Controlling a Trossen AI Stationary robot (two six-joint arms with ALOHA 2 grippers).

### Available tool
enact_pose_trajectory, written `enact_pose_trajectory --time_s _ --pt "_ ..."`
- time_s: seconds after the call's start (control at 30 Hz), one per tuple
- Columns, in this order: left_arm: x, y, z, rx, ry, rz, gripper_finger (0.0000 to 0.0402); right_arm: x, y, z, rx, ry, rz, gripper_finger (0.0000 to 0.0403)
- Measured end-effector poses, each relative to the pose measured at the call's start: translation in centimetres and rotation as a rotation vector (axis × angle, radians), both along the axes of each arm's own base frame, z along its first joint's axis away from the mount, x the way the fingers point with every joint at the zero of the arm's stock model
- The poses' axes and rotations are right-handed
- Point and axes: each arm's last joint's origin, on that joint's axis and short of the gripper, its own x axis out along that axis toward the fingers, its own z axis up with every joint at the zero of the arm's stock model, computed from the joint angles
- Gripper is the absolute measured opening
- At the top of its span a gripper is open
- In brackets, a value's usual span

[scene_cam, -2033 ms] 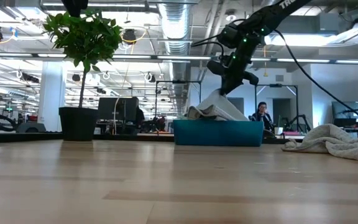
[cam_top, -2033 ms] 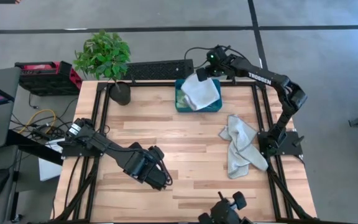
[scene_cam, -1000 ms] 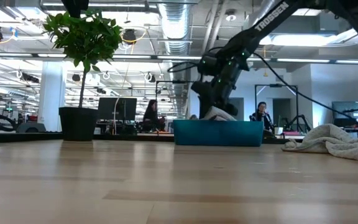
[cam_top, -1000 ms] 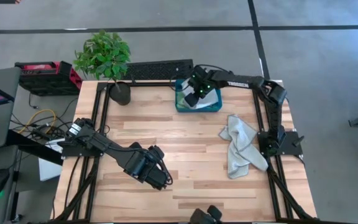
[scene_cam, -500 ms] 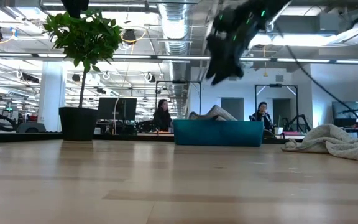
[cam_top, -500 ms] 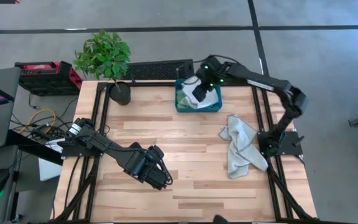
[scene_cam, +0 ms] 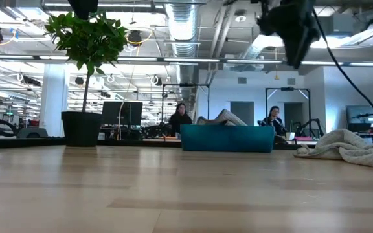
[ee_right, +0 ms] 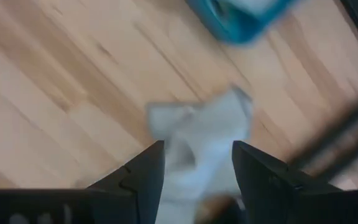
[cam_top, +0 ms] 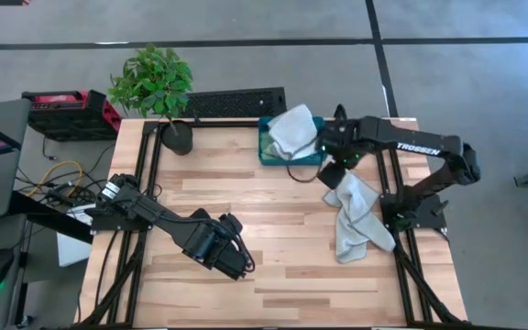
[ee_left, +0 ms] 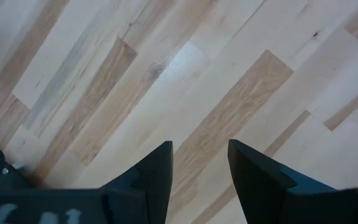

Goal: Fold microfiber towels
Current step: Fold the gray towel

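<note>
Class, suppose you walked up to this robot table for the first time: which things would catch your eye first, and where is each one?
Most striking is the right gripper, open and empty, raised above the table between the teal bin at the far edge and the crumpled grey towel lying on the wood near the right side. A pale towel spills out of the bin's top. The leafy potted plant at the far left corner also stands out, while the left gripper waits open over bare wood near the front.

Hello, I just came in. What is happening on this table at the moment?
A robot is folding microfiber towels. One towel lies in the teal bin at the far edge of the table. The right gripper hangs empty, jaws open, above the table between the bin and a crumpled grey towel on the right side. The left gripper waits low near the front of the table, jaws open, holding nothing.
</note>
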Motion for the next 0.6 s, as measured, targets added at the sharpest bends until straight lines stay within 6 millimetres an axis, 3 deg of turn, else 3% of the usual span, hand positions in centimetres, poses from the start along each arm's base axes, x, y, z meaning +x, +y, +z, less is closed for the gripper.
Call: enact_pose_trajectory --time_s 0.17,0.27,0.6 --pt "-0.1 -0.2 0.0 0.015 -0.008 -0.008 0.0148 -0.7 2.2 -0.2 -0.105 0.111 -0.074 0.0209" --pt "-0.2 -0.5 0.0 0.027 -0.016 -0.018 0.0148 -0.9 3.3 -1.4 -0.087 0.121 -0.096 0.0209" --pt "-0.4 -0.9 0.0 0.038 -0.035 -0.034 0.0148 -2.3 5.3 -9.3 0.07 0.244 -0.134 0.0209"
